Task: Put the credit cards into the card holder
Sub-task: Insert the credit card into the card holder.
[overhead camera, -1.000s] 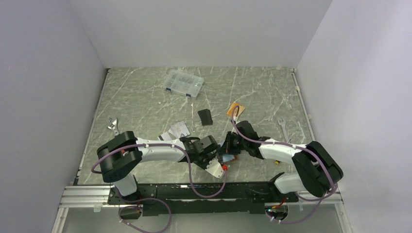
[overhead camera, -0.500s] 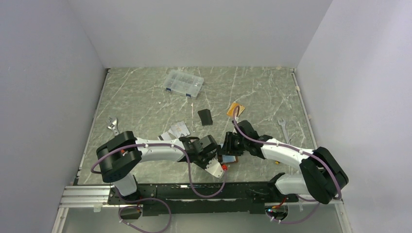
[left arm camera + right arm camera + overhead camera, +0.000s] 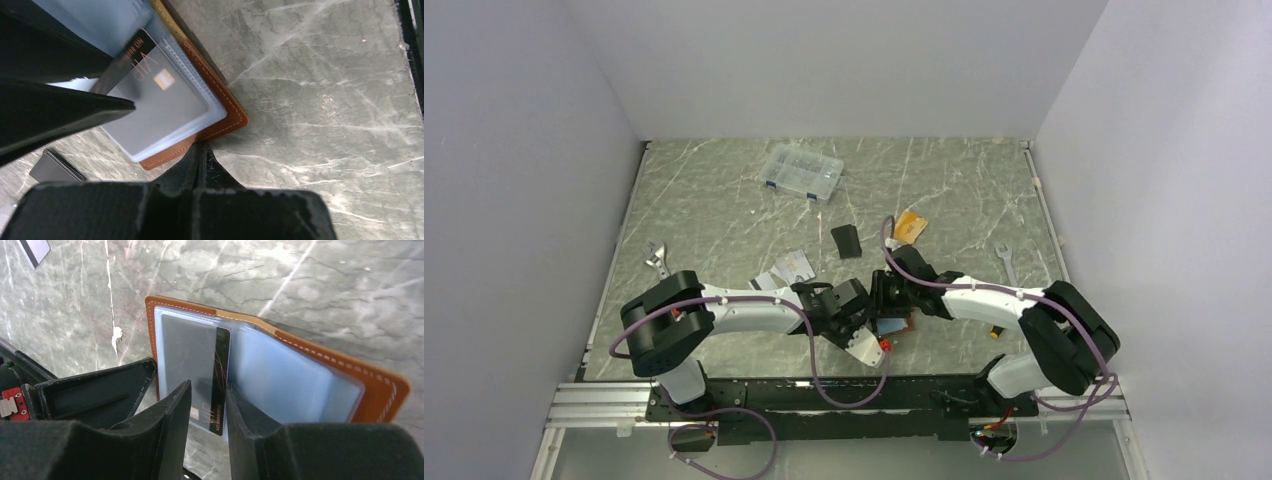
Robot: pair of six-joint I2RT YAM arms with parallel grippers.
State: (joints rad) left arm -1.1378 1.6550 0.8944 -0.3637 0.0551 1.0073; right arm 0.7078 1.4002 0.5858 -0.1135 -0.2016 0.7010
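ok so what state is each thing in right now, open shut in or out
holder: open, lying flat
vip card: partly in a clear sleeve
orange card: out of holder
silver cards: out of holder
box: shut
left claw: at holder's edge, grip unclear
right claw: open, astride vip card's edge

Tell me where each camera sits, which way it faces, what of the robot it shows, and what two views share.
Top external: above and behind the bases, looking down at the table; the left gripper and right gripper meet at the card holder.
Left wrist: on the left wrist, looking down past its own dark fingers at a credit card in a sleeve.
Right wrist: on the right wrist, looking down between its own fingers at the opened holder.
Shared: both wrist views show that sleeved card.
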